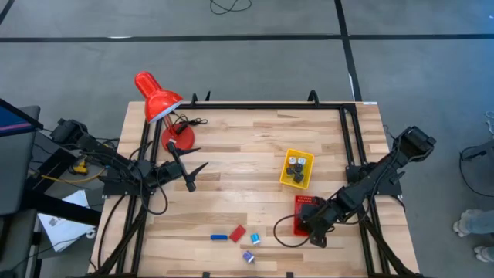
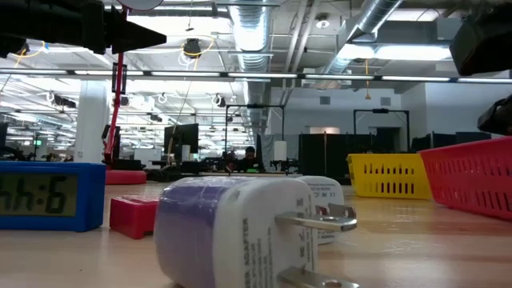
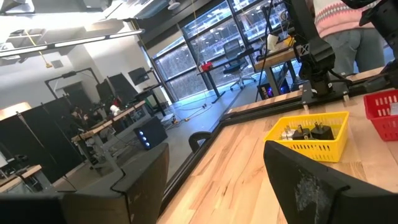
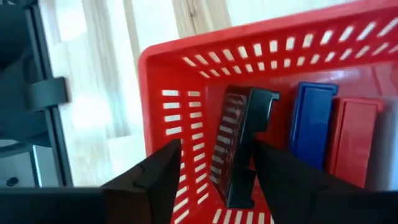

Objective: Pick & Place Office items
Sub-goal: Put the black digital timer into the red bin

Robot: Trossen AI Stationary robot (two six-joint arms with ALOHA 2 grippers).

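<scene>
Our left gripper [image 1: 197, 168] hangs open near the red desk lamp [image 1: 158, 100]. Loose office pieces [image 1: 238, 235] lie along the table's near edge. Our right gripper [image 4: 214, 171] stands parted over the red mesh basket [image 4: 186, 87], flanking a black digital clock

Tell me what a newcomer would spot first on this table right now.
The red desk lamp at the far left corner grabs the eye first. Next, the right gripper sits open over the red mesh basket near the table's right edge, a dark piece between its fingers beside a blue bar and a red bar. The yellow tray of wall chargers sits just beyond.
</scene>
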